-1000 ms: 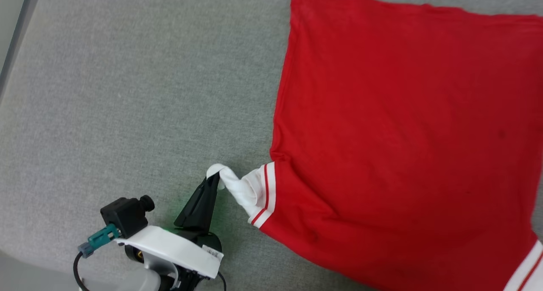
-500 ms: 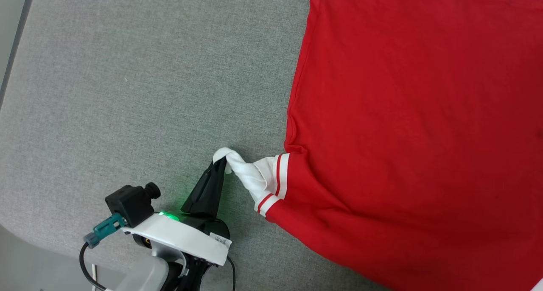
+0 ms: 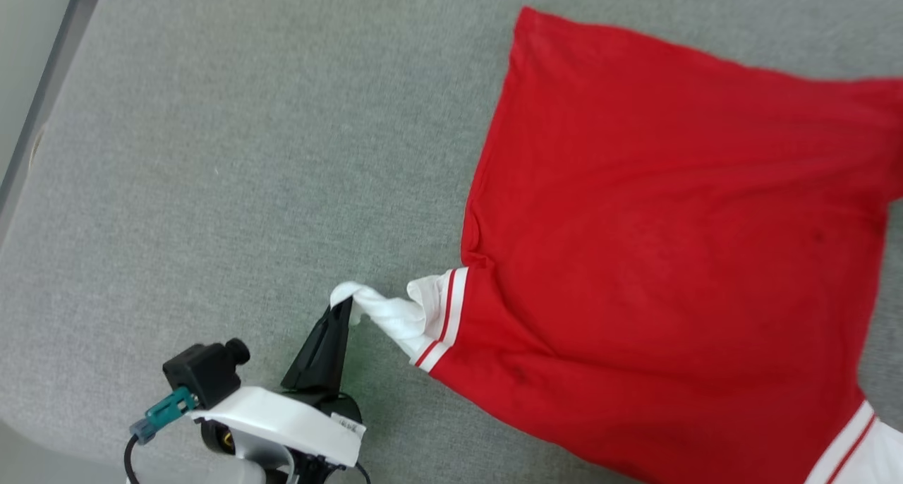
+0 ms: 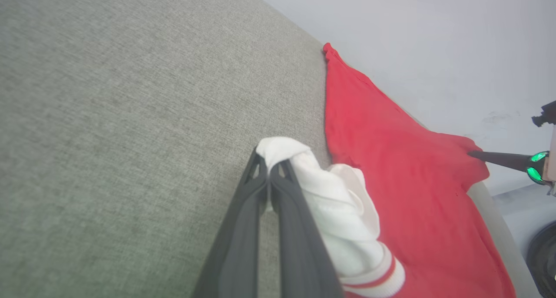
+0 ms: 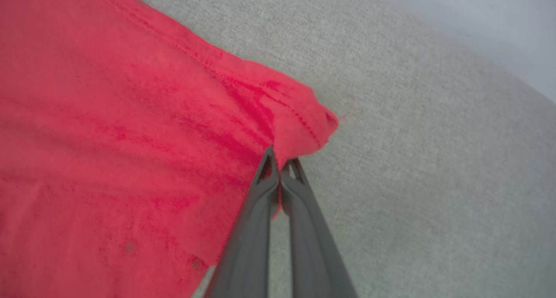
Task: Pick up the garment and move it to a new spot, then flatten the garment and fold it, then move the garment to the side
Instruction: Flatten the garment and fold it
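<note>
The garment (image 3: 670, 258) lies spread on the grey cloth-covered table (image 3: 247, 152), plain red side up, with a white striped-trim sleeve (image 3: 395, 315) pulled out to the left. My left gripper (image 3: 343, 307) is shut on that sleeve's twisted end; in the left wrist view its closed tips (image 4: 269, 167) pinch the white cloth (image 4: 339, 211). In the right wrist view my right gripper (image 5: 280, 159) is shut on a stitched corner of the red garment (image 5: 108, 137). The left wrist view also catches the right gripper (image 4: 475, 153) at the garment's far corner. Any lettering is hidden.
A metal-edged table border (image 3: 42, 117) runs along the far left, and the rounded front edge (image 3: 28, 442) cuts the lower left corner. Bare grey surface lies left of the garment. A second white sleeve (image 3: 864, 449) shows at the lower right.
The head camera has shifted, so the whole picture slid. My left gripper keeps its hold on the sleeve. My right gripper has gone from open to shut.
</note>
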You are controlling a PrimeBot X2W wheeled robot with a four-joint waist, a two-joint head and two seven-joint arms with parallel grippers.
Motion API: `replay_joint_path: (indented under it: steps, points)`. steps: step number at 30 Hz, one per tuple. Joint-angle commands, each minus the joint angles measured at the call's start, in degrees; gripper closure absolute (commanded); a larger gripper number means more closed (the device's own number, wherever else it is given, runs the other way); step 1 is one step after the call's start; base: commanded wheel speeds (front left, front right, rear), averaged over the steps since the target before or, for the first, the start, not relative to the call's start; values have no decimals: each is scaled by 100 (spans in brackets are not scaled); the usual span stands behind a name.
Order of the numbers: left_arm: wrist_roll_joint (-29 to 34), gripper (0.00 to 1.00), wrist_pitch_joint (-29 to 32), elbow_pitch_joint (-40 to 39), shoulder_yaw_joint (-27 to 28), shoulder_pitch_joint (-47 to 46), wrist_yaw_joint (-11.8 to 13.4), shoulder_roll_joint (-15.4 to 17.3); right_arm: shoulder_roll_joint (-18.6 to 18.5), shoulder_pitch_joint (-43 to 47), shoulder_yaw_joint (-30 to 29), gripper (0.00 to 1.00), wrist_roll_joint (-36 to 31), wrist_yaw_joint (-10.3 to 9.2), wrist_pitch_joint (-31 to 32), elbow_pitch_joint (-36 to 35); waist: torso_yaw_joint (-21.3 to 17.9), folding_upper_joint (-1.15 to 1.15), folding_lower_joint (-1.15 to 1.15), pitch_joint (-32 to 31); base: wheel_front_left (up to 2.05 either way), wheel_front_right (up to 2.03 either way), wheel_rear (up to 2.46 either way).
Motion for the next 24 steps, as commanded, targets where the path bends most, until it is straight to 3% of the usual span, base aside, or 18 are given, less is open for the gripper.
replay_joint_path:
  steps: [1, 8, 13, 18, 24]
  points:
    - [30, 100, -37, 20, 40, 91, 37, 20, -120, 239, 86, 100, 109, -7, -90, -101, -160, 0, 0, -341, 0, 0, 0]
    - [-6, 100, -33, -25, 177, 506, 202, 115, -833, 1554, 250, 100, 763, -6, -584, -935, -415, 0, 0, -983, 0, 0, 0]
    - [-28, 100, -27, -114, 239, 792, 306, 151, -1121, 2817, -160, 100, 1056, -7, -945, -1271, -539, 0, 0, -1319, 0, 0, 0]
    - [-47, 100, -28, -210, 268, 1016, 400, 198, -1007, 4235, -866, 100, 1207, -7, -1222, -1479, -632, 0, 0, -1559, 0, 0, 0]
    - [-72, 100, -27, -288, 349, 1188, 476, 214, -397, 5860, -1811, 100, 1101, -6, -1478, -1670, -683, 0, 0, -1741, 0, 0, 0]
